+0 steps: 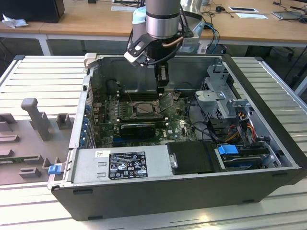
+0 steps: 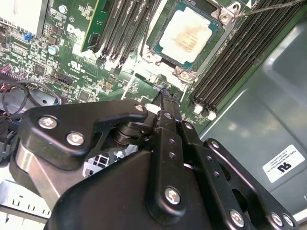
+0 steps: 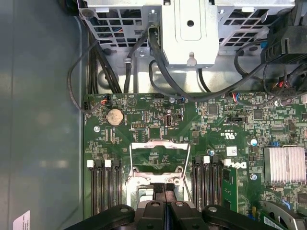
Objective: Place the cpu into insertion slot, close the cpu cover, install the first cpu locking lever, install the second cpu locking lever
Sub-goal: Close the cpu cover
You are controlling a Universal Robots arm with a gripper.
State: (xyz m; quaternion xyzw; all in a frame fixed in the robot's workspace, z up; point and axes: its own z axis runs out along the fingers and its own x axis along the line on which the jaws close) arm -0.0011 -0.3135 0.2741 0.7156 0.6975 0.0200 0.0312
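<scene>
The cpu (image 2: 188, 37), a square chip with a pale silver-beige top, lies flat in the insertion slot (image 2: 184, 73) on the green motherboard. In the exterior view the slot (image 1: 144, 109) sits mid-board inside the open case. The cpu cover (image 3: 157, 143), a shiny metal frame with an open middle, is swung open away from the slot, with green board showing through it. My gripper (image 3: 164, 190) hangs just above the slot's edge near the cover's hinge, fingers pressed together with nothing between them. Its tip (image 2: 167, 93) is beside the slot. A thin lever rod (image 2: 268, 7) runs past the slot's corner.
Long black memory slots (image 2: 230, 62) flank the slot on both sides. A metal drive cage (image 3: 192, 28) with black cables (image 3: 158, 62) stands beyond the board. A finned silver heatsink (image 3: 284, 164) sits to one side. The power supply (image 1: 120, 165) fills the case's near side.
</scene>
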